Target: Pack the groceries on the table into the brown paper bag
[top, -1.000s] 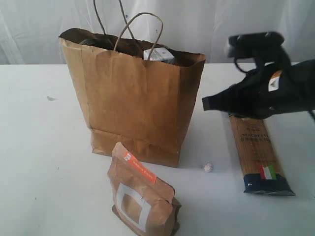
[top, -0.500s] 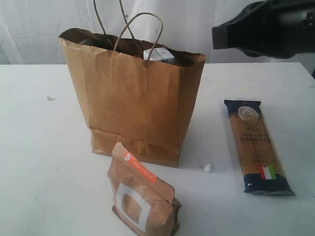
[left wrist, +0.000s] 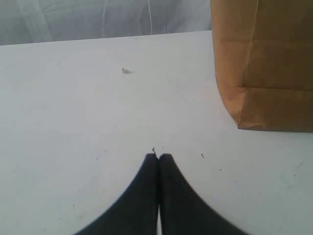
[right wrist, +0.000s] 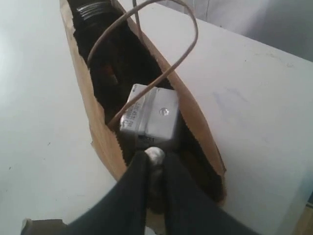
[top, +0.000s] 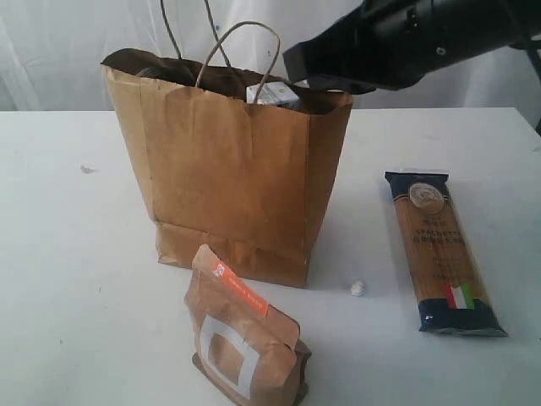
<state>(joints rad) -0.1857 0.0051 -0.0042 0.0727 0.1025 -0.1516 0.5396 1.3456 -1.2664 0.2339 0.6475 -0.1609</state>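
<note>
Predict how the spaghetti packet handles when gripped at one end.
The spaghetti packet is long and thin, so an end grip would probably let it tilt. Dry strands likely keep it stiff. Its film may be slippery.

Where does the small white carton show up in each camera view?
Exterior view: the carton peeks out of the paper bag at its open top, toward the right side.
Left wrist view: not in it; only the paper bag shows, its lower corner.
Right wrist view: the carton sits inside the open paper bag, just past the gripper.
Shared landmark: the paper bag.
</note>
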